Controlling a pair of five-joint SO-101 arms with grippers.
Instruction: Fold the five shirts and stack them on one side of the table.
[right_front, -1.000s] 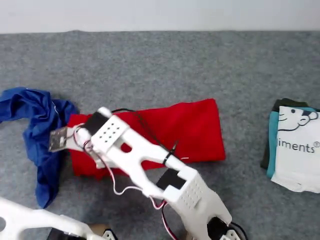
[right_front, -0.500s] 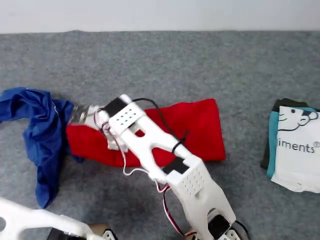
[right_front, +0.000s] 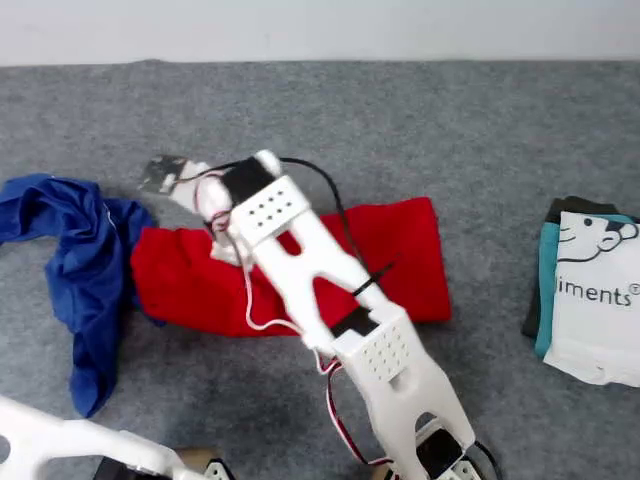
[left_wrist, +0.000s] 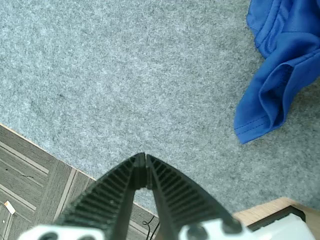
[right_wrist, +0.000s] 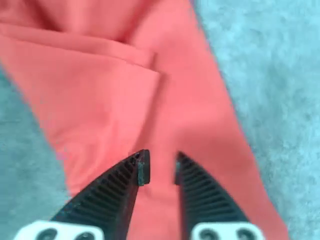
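- Our right hand (right_wrist: 159, 167) hung right above the red shirt (right_front: 400, 250). Its jaws were parted only a little and held nothing — red cloth showed through the narrow gap.
- The red shirt lay flat on the grey counter (right_front: 400, 110) as a long band, and one folded edge of it sat just ahead of the right hand's fingertips.
- Its long axis ran sideways across the counter. The crumpled blue shirt (right_front: 80, 250) met one end, and the stack of folded shirts (right_front: 595, 300) sat well apart beyond the other.
- The right arm lay across that band, with the hand over the end next to the blue shirt. We judged that the next fold would carry that end along the axis, toward the stack.
- Our left hand (left_wrist: 145, 162) was closed tight on nothing, over the counter's near edge, with a blue hem off ahead of it. It was well away from the red shirt, so the right arm was clearly the nearer one.
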